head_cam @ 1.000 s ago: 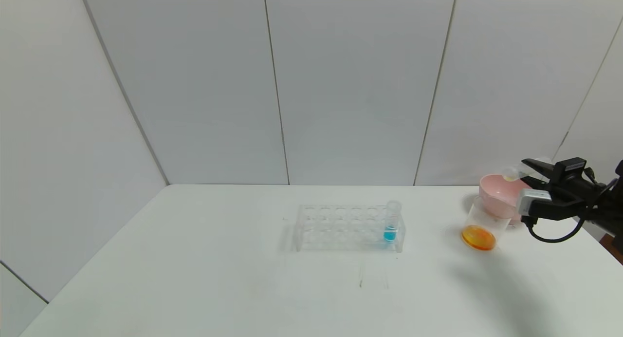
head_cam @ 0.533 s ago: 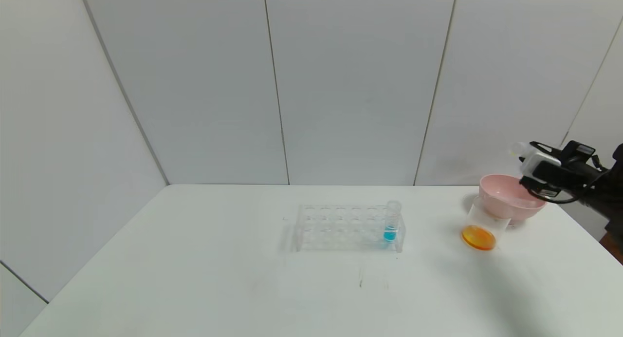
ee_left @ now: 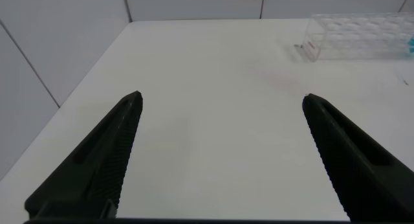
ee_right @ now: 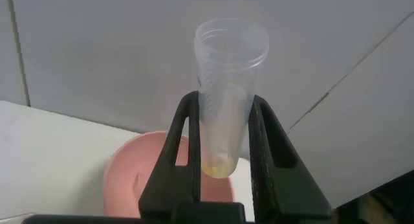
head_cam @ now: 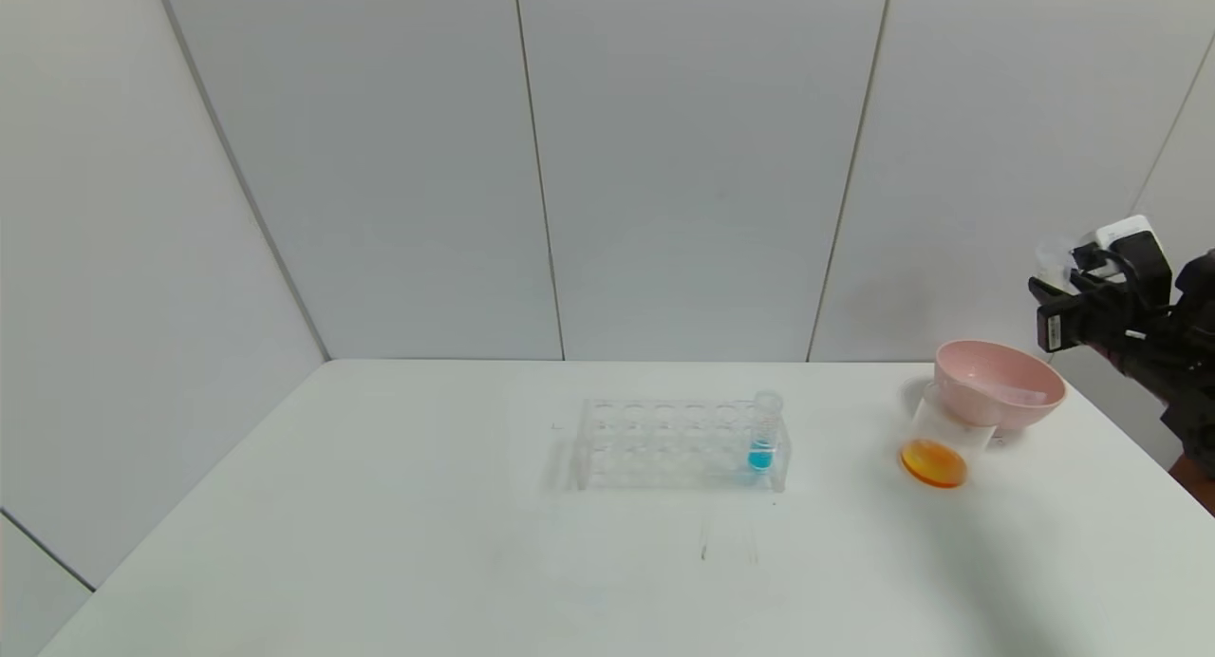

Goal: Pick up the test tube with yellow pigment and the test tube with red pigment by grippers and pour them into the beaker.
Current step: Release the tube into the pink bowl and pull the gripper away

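We held our right end effector (head_cam: 1063, 287) raised at the far right, its fingers (ee_right: 187, 153) clamped on the test tube with yellow pigment (ee_right: 226, 94). Our left end effector (ee_left: 220, 153) was held level above the table, jaws spread wide apart.

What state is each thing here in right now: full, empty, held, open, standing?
Test tube with yellow pigment: held upright, nearly empty, yellow trace at its bottom.
Right gripper: raised above the pink bowl, shut on that tube.
Left gripper: open, holding nothing.
Beaker: standing on the table, orange liquid inside.
Pink bowl: upright, a clear tube lying inside.
Blue tube: standing in the rack, uncapped.
Rack: its other holes look empty.
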`<action>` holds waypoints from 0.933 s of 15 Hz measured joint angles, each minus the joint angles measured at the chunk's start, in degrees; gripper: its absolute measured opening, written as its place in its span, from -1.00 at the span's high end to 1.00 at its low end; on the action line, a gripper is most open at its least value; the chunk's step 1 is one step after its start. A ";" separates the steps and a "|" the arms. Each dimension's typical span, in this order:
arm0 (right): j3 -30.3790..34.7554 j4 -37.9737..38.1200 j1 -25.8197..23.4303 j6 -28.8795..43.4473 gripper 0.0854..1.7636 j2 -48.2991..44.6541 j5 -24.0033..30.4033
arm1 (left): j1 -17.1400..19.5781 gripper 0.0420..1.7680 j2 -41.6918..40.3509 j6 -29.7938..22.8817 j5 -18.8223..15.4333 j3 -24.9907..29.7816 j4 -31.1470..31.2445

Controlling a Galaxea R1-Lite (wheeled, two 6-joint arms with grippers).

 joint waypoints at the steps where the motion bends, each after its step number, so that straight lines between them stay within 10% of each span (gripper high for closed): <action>1: 0.24 0.02 0.00 1.95 0.51 0.59 -0.15 | 0.00 -1.00 0.00 0.00 0.00 0.00 -0.02; 14: 1.62 0.00 -0.22 10.07 -0.56 1.39 -1.32 | 0.00 -1.00 0.00 0.00 0.00 0.00 0.00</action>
